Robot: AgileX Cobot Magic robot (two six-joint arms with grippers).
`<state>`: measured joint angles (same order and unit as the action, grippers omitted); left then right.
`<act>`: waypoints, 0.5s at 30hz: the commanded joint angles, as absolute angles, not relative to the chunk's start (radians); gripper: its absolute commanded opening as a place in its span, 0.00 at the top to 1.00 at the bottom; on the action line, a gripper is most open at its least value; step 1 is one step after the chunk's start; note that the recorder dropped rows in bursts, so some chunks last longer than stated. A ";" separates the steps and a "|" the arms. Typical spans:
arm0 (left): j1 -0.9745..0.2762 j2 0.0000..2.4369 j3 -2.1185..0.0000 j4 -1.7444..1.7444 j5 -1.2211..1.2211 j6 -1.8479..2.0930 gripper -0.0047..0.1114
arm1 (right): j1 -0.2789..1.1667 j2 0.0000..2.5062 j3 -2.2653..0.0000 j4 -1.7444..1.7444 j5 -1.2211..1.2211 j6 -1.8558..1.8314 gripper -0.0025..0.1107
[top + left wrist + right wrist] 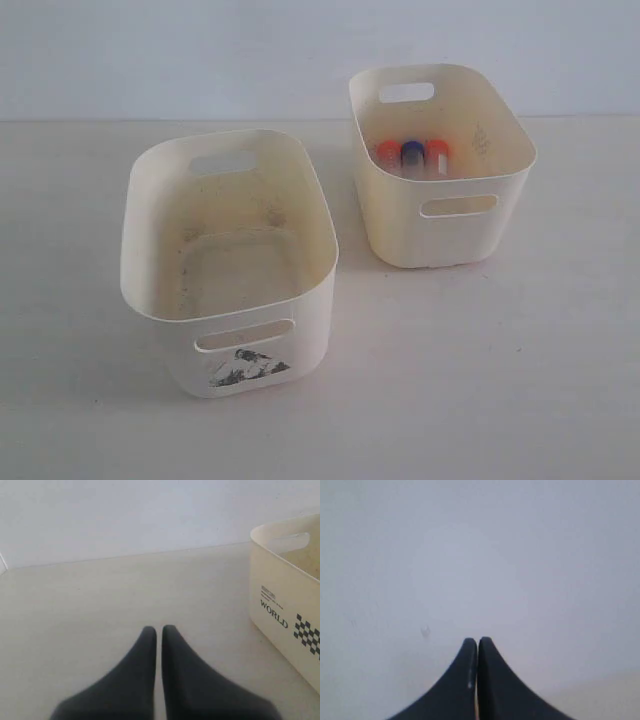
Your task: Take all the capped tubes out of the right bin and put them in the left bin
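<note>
Three capped tubes lie side by side in the smaller cream right bin (500, 215): an orange-red one (388, 152), a blue one (413, 151) and another orange-red one (438, 151). The larger left bin (150, 250), with a black smudged sticker below its front slot, holds no tubes. Neither gripper shows in the exterior view. My left gripper (159, 629) is shut with nothing in it, low over bare table, and a bin with "WORLD" print (280, 600) stands off to one side of it. My right gripper (478, 640) is shut and empty, facing a plain pale surface.
The pale table (480, 380) spreads around both bins, and a light wall (200, 50) rises behind them. A gap of bare table separates the two bins.
</note>
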<state>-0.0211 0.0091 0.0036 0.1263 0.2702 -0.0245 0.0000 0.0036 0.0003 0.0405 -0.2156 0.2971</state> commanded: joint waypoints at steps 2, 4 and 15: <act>-0.020 0.007 0.000 0.115 0.261 -0.036 0.92 | -0.001 0.000 -0.077 0.171 -0.702 0.196 0.98; -0.020 0.007 0.000 0.115 0.261 -0.036 0.92 | -0.001 0.000 -0.203 0.258 -0.229 0.052 0.98; -0.020 0.007 0.000 0.115 0.261 -0.036 0.92 | 0.001 0.403 -0.553 0.262 0.503 -0.315 0.98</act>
<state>-0.0211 0.0091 0.0036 0.1263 0.2702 -0.0245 0.0000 0.3715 -0.4901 0.2373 0.5406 -0.1599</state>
